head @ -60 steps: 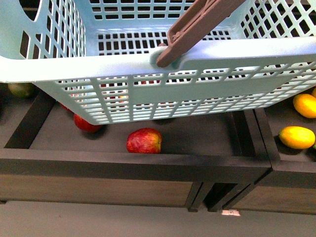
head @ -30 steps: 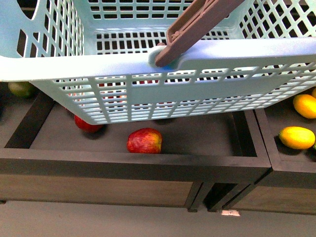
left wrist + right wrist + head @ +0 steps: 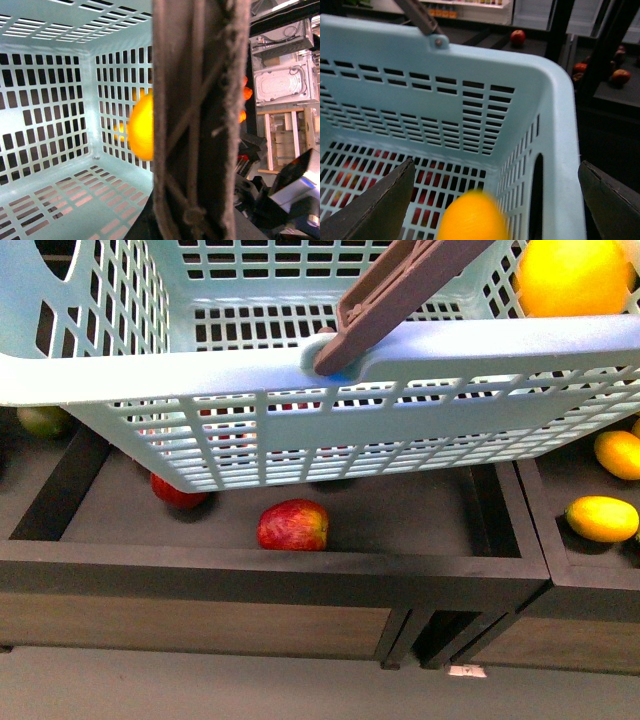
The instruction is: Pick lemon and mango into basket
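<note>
Lemon (image 3: 574, 275): roundish, bright yellow, inside the basket (image 3: 200, 370) near its right-side lattice wall in the front view, top cut off by the frame. It was too round and too smeared for me to call a long axis or a pointing direction. In both wrist views it was only a yellow blur.

Right pincer (image 3: 495, 163) was spread wide above the basket, with dark flat fingers (image 3: 370, 205) on either side. The lemon was between them, touching neither.

Left pincer: I couldn't tell its state. The brown handle (image 3: 200, 120), rough ribbed plastic, ran down the middle of the left wrist view.

Basket was pale teal plastic with slotted lattice sides and a thick smooth rim.

Mango (image 3: 602, 518) lay outside it in the right bin (image 3: 545, 550) of dark wood. It was a smooth oval, long axis roughly left-right. Another yellow-orange fruit (image 3: 618, 453) was near, behind it, cut off by the frame edge.

Red apple (image 3: 292, 525) lay in the middle bin (image 3: 300, 575). I saw a second apple (image 3: 178, 490) half hidden under the basket.
</note>
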